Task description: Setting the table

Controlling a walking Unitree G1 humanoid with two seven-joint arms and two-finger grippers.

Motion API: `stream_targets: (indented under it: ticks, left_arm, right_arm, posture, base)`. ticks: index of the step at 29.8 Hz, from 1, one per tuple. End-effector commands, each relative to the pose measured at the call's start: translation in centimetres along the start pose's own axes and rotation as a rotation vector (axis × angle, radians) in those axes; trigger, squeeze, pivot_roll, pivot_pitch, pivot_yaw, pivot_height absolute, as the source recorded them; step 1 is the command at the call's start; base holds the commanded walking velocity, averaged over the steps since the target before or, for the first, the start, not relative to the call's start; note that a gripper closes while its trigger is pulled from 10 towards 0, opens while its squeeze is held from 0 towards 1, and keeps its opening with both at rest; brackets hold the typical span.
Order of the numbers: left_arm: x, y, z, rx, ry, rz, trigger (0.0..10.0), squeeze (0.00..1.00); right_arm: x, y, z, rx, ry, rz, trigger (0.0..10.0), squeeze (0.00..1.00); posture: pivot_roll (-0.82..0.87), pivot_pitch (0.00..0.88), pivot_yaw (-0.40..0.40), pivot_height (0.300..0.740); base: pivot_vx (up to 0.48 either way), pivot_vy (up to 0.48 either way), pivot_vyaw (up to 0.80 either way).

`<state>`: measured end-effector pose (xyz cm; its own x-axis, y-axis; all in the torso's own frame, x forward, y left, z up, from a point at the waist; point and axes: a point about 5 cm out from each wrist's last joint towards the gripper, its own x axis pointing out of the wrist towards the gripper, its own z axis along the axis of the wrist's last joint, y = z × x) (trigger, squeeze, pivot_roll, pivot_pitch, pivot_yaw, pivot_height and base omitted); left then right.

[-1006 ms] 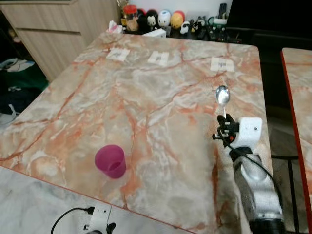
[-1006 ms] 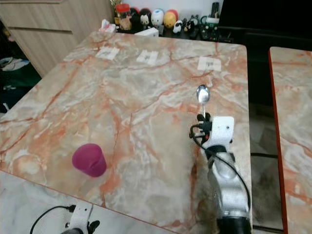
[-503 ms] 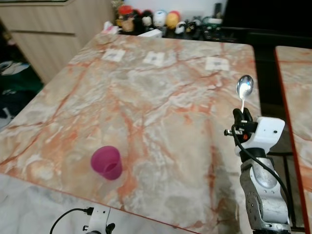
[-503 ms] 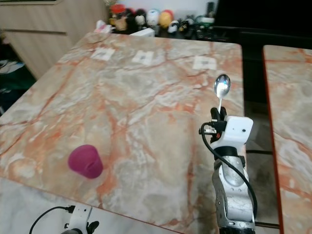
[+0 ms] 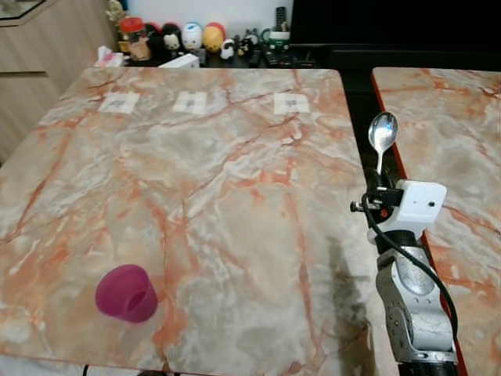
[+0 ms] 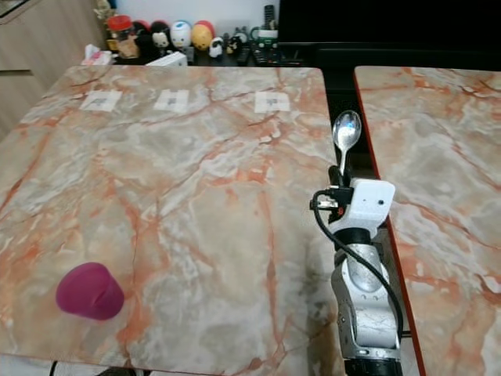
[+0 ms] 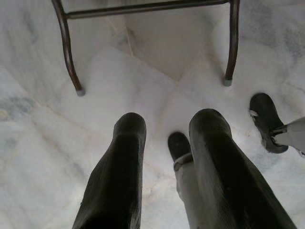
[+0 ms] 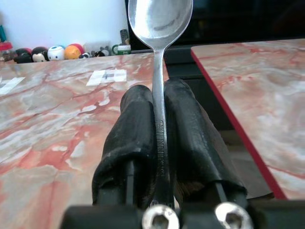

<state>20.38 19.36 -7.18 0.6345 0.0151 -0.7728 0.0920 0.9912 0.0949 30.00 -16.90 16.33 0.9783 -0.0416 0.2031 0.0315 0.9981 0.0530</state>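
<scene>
My right gripper (image 5: 377, 188) is shut on the handle of a silver spoon (image 5: 381, 136), bowl pointing up and away, held over the right edge of the marble table (image 5: 203, 180). In the right wrist view the spoon (image 8: 160, 28) stands clamped between the two black fingers (image 8: 136, 129). A magenta plastic cup (image 5: 125, 293) stands near the table's front left. Three paper tags (image 5: 190, 101) lie in a row near the far edge. My left gripper (image 7: 164, 129) hangs open above the floor.
A second marble table with a red edge (image 5: 454, 117) stands to the right across a narrow gap. Figurines and jars (image 5: 188, 39) line the back shelf. In the left wrist view, chair legs (image 7: 71, 71) and a person's feet (image 7: 178, 145) are on the pale floor.
The camera has swung to the right, so the table sits more squarely in view. My right gripper still holds the spoon upright, now at the table's right edge by the gap.
</scene>
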Motion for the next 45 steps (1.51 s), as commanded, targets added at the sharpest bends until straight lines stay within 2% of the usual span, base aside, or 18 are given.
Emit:
stream_targets:
  ticks: [1, 12, 15, 20, 45]
  left_arm:
    - [-0.24, 0.00, -1.25, 0.013, 0.044, -0.004, 10.0, 0.00]
    - [-0.31, -0.13, -1.58, 0.018, 0.050, -0.007, 10.0, 0.00]
    - [-0.33, -0.21, -1.70, 0.019, 0.053, -0.007, 10.0, 0.00]
    - [-0.34, -0.23, -1.75, 0.019, 0.054, -0.007, 10.0, 0.00]
    - [-0.23, 0.11, -1.16, 0.017, 0.041, 0.004, 10.0, 0.00]
  right_arm:
    - [0.15, 0.10, 0.26, 0.005, -0.025, -0.003, 10.0, 0.00]
    - [0.62, 0.31, 0.37, 0.009, -0.029, -0.009, 10.0, 0.00]
    - [0.65, 0.36, 0.45, 0.035, -0.040, -0.007, 10.0, 0.00]
    - [0.60, 0.55, 0.45, 0.019, -0.045, -0.003, 10.0, 0.00]
    - [0.85, 1.06, 0.70, 0.014, -0.063, 0.008, 10.0, 0.00]
  posture:
    - [-0.15, 0.080, 0.044, 0.740]
    - [-0.15, 0.068, 0.045, 0.740]
    - [-0.15, 0.065, 0.045, 0.740]
    - [-0.15, 0.065, 0.044, 0.740]
    - [-0.15, 0.116, 0.053, 0.740]
  base:
    - [0.000, 0.000, 0.00]
    - [0.000, -0.329, 0.00]
    - [0.000, -0.409, -0.78]
    - [0.000, -0.406, -0.72]
    - [0.000, -0.407, 0.00]
